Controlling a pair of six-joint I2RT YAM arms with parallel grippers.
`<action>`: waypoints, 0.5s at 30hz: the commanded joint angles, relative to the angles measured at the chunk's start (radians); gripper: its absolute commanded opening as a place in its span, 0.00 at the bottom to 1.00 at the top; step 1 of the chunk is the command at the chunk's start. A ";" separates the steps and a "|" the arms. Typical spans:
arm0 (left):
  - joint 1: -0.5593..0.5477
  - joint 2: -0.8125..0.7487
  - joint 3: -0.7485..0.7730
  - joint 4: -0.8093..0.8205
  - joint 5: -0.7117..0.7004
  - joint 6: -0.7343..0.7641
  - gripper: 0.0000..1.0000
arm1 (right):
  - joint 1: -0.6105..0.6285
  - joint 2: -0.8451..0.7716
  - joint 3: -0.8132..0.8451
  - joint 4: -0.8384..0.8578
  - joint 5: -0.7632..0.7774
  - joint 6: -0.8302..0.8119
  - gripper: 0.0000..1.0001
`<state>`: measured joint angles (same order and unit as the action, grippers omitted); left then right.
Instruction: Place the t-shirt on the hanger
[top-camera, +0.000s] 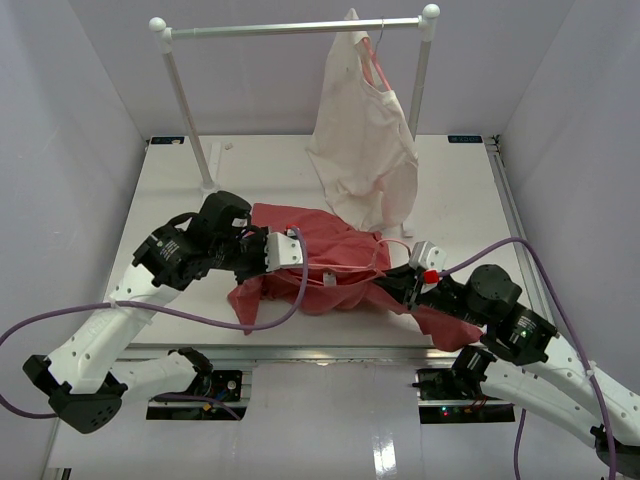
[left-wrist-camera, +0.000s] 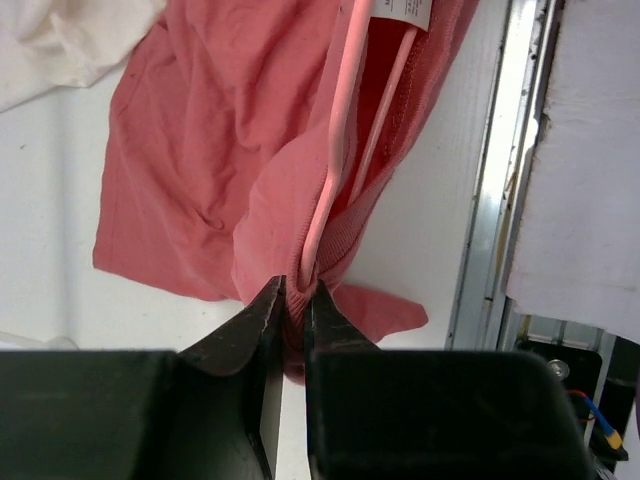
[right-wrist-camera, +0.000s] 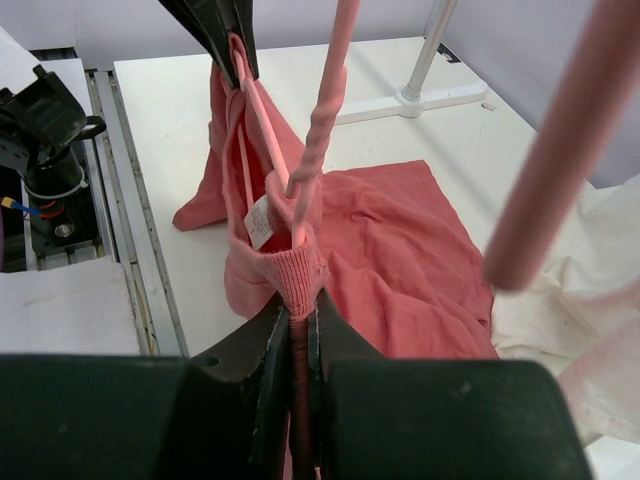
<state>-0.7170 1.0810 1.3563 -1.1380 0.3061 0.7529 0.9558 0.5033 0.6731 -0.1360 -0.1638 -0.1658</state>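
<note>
Nearest the lens in the right wrist view, the right gripper (right-wrist-camera: 297, 300) has its jaws together on the ribbed collar of the t-shirt (right-wrist-camera: 400, 240). The twisted neck of the hanger (right-wrist-camera: 320, 130) runs down into the cloth at that spot; whether the wire itself is in the pinch cannot be told. The left gripper (left-wrist-camera: 293, 290) is likewise clamped on a fold of the shirt, with one bend of the hanger's wire meeting its jaws. Between the two the shirt is raised into a ridge. The rest lies crumpled on the table (top-camera: 460, 200) on the arms' side of the rack (top-camera: 290, 28), below the cream garment (top-camera: 360, 150) hanging from it.

The cloth looks soft, light and limp, so it will likely sag and slip wherever it is not held; the thick collar rib probably gives the surest hold. The hanger seems thin, springy and smooth, best taken at its neck.

The left wrist view shows two runs of wire lying along the neck opening. Both wrist views show the neck label (right-wrist-camera: 258, 222), and only the top view shows the shirt's whole spread and the rack.
</note>
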 joint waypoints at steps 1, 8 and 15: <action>-0.016 0.019 0.038 0.023 0.174 -0.005 0.13 | 0.008 0.007 0.032 0.071 -0.033 -0.001 0.08; -0.019 0.042 0.098 0.025 0.279 -0.018 0.23 | 0.008 0.046 0.037 0.094 -0.046 0.008 0.08; -0.019 0.060 0.078 0.047 0.303 -0.021 0.30 | 0.008 0.089 0.046 0.116 -0.057 0.020 0.08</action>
<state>-0.7258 1.1349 1.4189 -1.1522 0.4953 0.7382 0.9570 0.5689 0.6735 -0.1151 -0.1915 -0.1626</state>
